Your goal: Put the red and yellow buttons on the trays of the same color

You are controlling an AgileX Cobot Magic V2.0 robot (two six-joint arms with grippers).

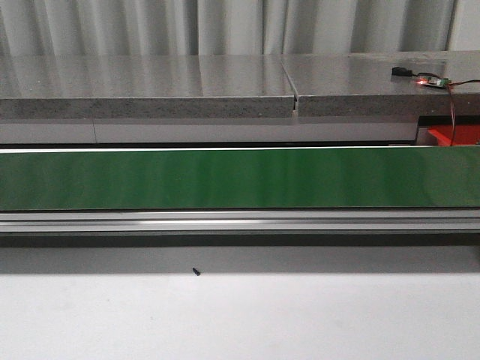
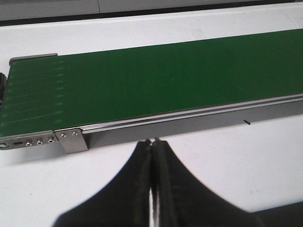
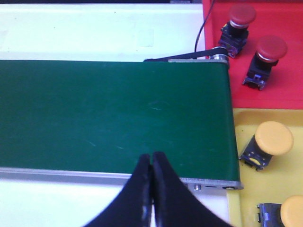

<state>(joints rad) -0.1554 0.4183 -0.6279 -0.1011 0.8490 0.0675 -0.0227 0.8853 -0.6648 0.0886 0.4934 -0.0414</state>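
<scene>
I see my left gripper [image 2: 152, 142] above the white table [image 2: 227, 161], just in front of the long green belt [image 2: 156, 80]. Its jaws are pressed tight together and hold nothing. My right gripper [image 3: 151, 158] hangs over the near edge of the belt, jaws also pressed together and holding nothing. Past the belt's end, 2 red buttons [image 3: 271, 47] sit on the red tray [image 3: 289, 90]. 2 yellow buttons [image 3: 273, 138] sit on the yellow tray [image 3: 246, 194] beside it. A tiny black speck [image 1: 196, 271] lies on the table.
</scene>
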